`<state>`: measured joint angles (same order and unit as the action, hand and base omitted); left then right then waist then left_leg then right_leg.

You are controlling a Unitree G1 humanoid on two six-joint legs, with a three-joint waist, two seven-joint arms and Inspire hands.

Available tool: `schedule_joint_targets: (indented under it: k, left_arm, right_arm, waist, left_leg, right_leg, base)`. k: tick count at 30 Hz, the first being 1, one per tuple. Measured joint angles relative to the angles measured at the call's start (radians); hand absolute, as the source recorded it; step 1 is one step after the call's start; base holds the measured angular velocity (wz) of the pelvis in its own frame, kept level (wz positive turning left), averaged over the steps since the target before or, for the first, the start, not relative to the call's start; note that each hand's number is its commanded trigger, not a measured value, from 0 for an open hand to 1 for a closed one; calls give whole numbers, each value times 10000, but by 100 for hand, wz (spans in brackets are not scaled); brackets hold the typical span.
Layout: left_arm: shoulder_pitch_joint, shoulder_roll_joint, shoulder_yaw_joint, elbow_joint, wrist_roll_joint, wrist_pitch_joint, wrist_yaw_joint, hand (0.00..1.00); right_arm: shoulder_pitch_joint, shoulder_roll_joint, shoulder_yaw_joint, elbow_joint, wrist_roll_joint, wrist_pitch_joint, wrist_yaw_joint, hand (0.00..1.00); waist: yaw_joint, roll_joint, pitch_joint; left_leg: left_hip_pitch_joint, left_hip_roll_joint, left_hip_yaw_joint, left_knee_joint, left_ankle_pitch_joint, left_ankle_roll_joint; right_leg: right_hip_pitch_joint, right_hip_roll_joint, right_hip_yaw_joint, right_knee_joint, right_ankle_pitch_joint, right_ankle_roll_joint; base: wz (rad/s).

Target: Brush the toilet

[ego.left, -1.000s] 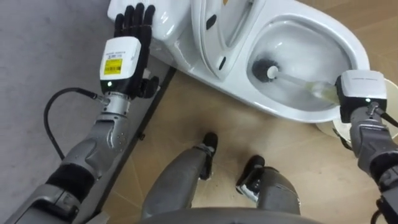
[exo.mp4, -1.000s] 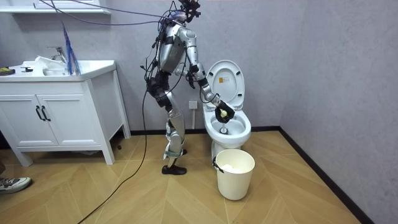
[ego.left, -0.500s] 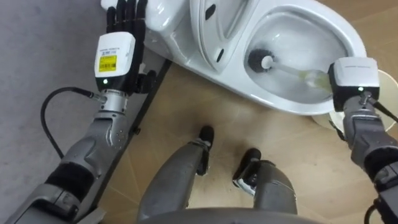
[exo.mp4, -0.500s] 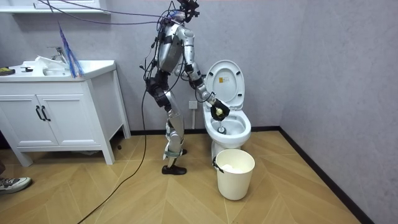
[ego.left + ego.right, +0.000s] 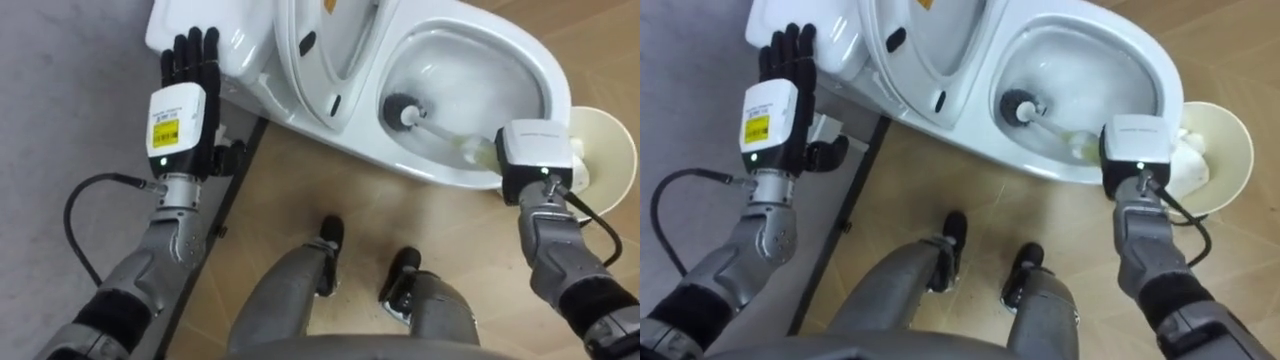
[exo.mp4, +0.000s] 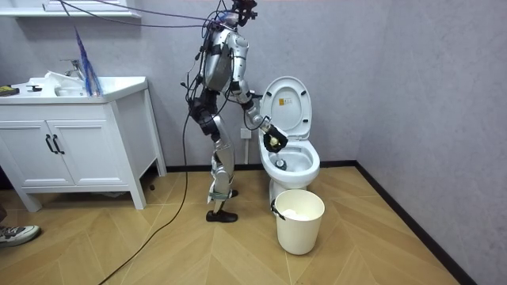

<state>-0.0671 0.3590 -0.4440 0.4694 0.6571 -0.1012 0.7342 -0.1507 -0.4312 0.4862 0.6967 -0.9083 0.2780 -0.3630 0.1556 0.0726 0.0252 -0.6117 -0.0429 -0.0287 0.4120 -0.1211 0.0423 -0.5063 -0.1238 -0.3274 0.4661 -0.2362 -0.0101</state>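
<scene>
R hand clenched on toilet brush, drawn back slightly; head still at hinge end of toilet bowl. L hand released, idle. Scrub prob. ongoing.

Cream bucket on a herringbone wood floor, white sink cabinet with dark handles against a grey wall, tap on its top, a shoe at the room view's left edge
</scene>
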Motion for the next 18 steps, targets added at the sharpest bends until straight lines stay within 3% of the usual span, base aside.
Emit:
schedule_joint_targets:
  k: [2,5,7,10,13,16,18]
  left_arm:
    - [-2,8,-10,3,-3,2,-17,0]
    - [-51,46,-74,7,-23,10,-21,0]
    - [-235,138,-100,6,-144,-29,-7,0]
    - [-256,157,20,-318,-118,-9,55,0]
    - [-324,151,90,-395,62,-16,107,0]
    - [-366,146,114,-403,222,103,156,0]
    - [-424,146,113,-388,224,155,110,0]
  right_arm:
    - [-199,-67,23,339,111,-109,-77,100]
    - [-974,-60,31,1645,1347,-634,-334,100]
    - [-1544,-129,-7,2628,2630,-1251,-519,100]
    - [-2029,-160,-636,2942,3682,-1813,-810,100]
    - [-2473,-291,-1181,3210,3640,-1953,-1072,100]
    - [-2507,-355,-1153,3072,3412,-1947,-1074,100]
    - [-2498,-345,-1101,3089,3276,-1944,-1074,100]
  waist:
    - [8,0,3]
    - [18,-62,44]
    - [25,-225,178]
    - [-110,-403,278]
    - [-177,-506,319]
    - [-161,-667,331]
    - [-127,-664,331]
  left_leg:
    - [-16,14,1,9,-3,-8]
    - [-43,82,60,43,-3,-15]
    - [-138,-17,146,50,10,-12]
    - [-555,-157,196,220,91,24]
    - [-790,-223,166,400,108,42]
    - [-876,-200,238,549,106,45]
    - [-873,-185,256,576,103,49]
  right_leg:
    - [-20,12,49,18,-11,-20]
    - [-110,-26,95,186,-15,-48]
    - [-382,-191,214,587,-184,-79]
    - [-951,-499,219,1075,-334,-98]
    - [-1167,-546,253,1275,-399,-80]
    - [-1236,-566,302,1296,-426,-74]
    - [-1241,-507,375,1297,-422,-64]
  base:
    - [0]
    - [0]
    - [0]
    - [5]
    - [10]
    - [0]
    - [-3]
